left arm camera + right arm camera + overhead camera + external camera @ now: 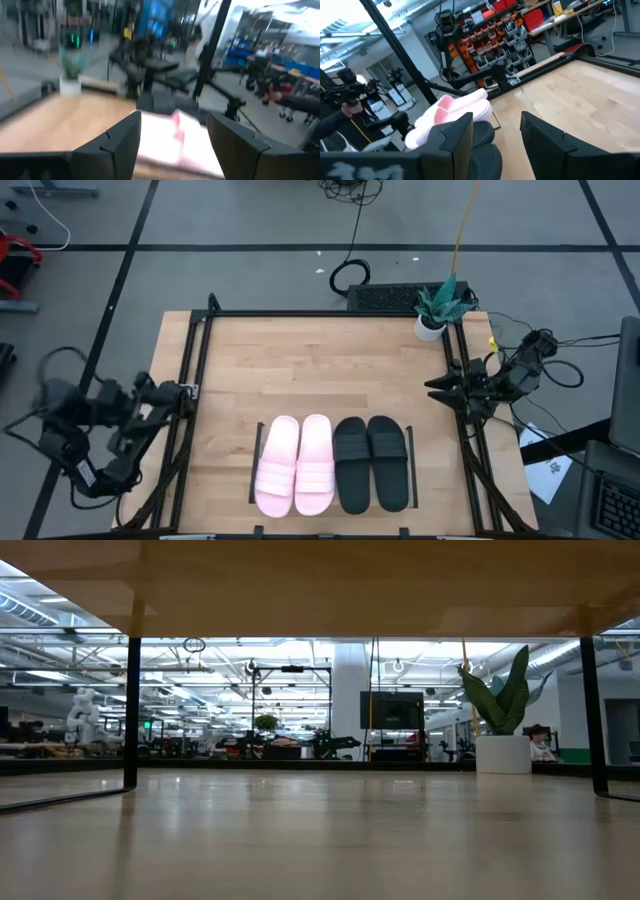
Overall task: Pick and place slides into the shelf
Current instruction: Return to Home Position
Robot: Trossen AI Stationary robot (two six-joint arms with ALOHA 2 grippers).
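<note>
Four slides lie side by side, soles down, on the shelf (258, 452) at the table's near middle: the pink pair (296, 465) on the left, the black pair (371, 464) on the right. My left gripper (188, 392) is at the table's left edge, level and open, nothing between its fingers (172, 120). Its wrist view shows the pink pair (167, 135) blurred, farther off. My right gripper (432, 388) is at the right edge, open and empty (497, 120). The black pair (487, 147) and the pink pair (451, 116) lie beyond it.
A potted plant (436, 308) stands at the table's far right corner. Black frame rails (190, 380) run along the table's left, right and far edges. Bare wood (330, 365) lies between the two grippers. In the low view a wooden board (320, 580) on black posts spans the top.
</note>
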